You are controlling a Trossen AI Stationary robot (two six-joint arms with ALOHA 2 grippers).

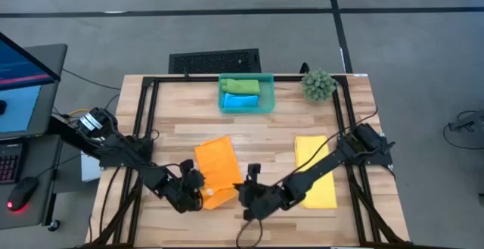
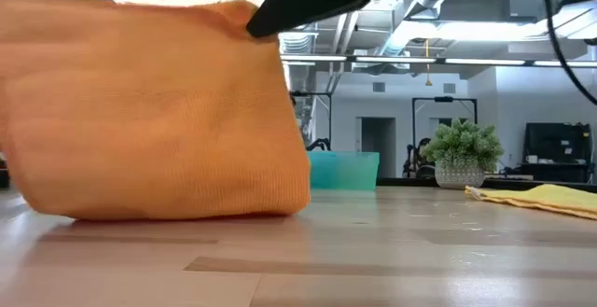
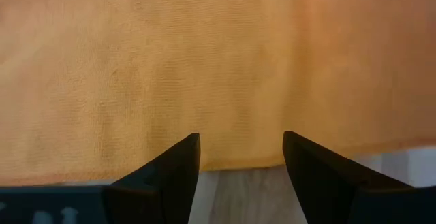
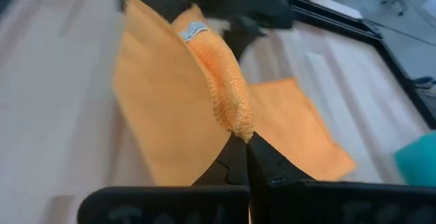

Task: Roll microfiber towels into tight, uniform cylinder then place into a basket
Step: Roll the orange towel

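Observation:
The orange towel [image 1: 214, 166] lies near the table's front edge, and its near part stands lifted like a wall [image 2: 159, 111]. My right gripper [image 4: 242, 146] is shut on that raised part at the towel's near right [image 1: 246, 192]. At the towel's near left, my left gripper [image 1: 197, 187] is open, its fingertips just short of the raised cloth [image 3: 225, 67] with nothing between them. A yellow towel [image 1: 316, 172] lies flat at the right. At the back, the teal basket [image 1: 266, 101] holds a green roll [image 1: 240, 86] and a blue roll [image 1: 240, 102]. My right gripper pinches the orange towel's bunched near edge [image 4: 235, 118] between its two shut fingers, coming from the table's near right and slanting down. That edge is lifted off the table. A sheet hangs from it [image 4: 160, 108], and the far part lies flat on the wood [image 4: 300, 132]. My left gripper: I cannot tell whether its fingertips [image 3: 184, 152] touch the raised cloth.
A spiky green plant ball [image 1: 319, 85] stands at the back right beside the basket. A black frame [image 1: 151, 90] runs around the table's edges. Bare wood [image 1: 265, 135] lies between the two flat towels and the basket.

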